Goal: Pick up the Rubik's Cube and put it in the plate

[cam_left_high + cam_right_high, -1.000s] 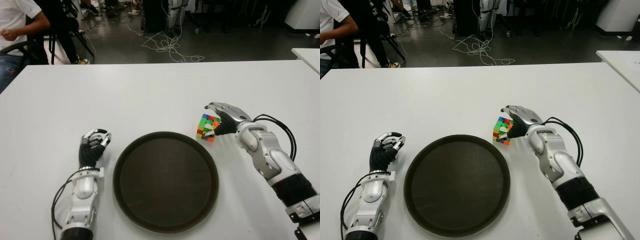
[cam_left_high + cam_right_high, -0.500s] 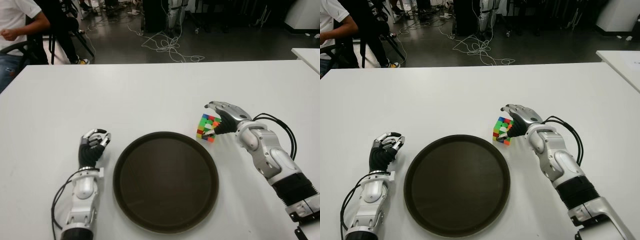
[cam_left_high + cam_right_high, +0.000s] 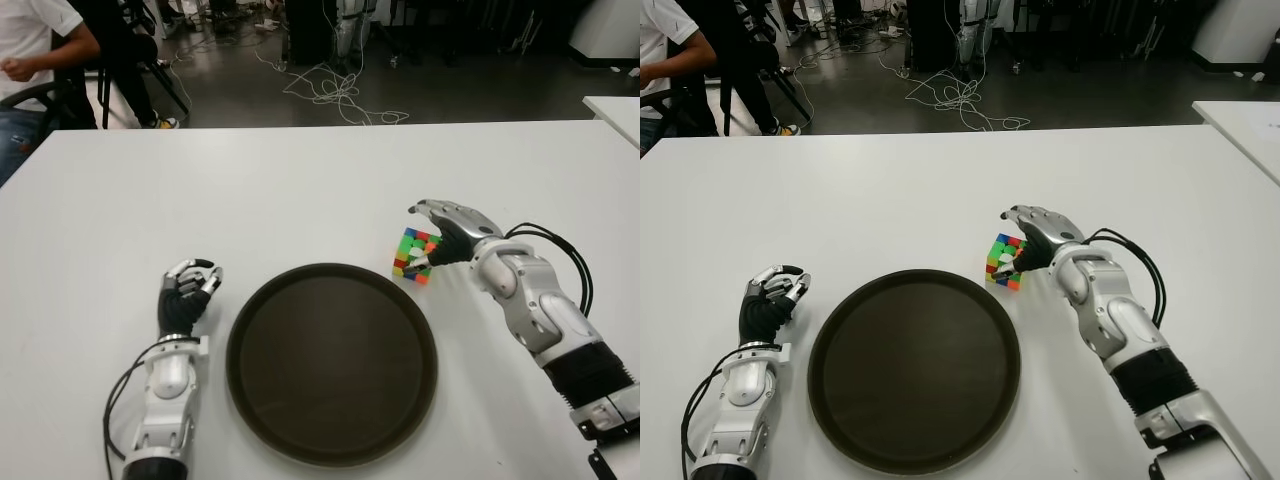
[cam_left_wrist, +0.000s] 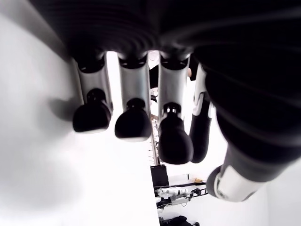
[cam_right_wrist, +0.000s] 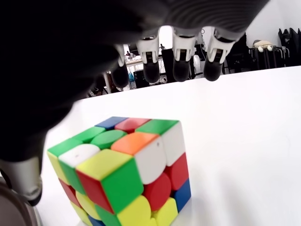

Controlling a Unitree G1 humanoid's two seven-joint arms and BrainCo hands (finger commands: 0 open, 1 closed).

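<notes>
Right hand (image 3: pixel 437 240) arches over a colourful puzzle cube (image 3: pixel 415 255) on the white desk (image 3: pixel 300 190), fingers (image 5: pixel 181 66) extended above and past it, thumb low beside it; nothing is gripped, and contact cannot be confirmed. Cube sits on the desk just beyond the far right rim of the round dark plate (image 3: pixel 331 361), slightly tilted, not inside it. Left hand (image 3: pixel 185 295) shows left of the plate, fingers curled, holding nothing. Open desk surface spreads beyond the cube. A seated person (image 3: pixel 40 60) is cut off at the far left edge.
</notes>
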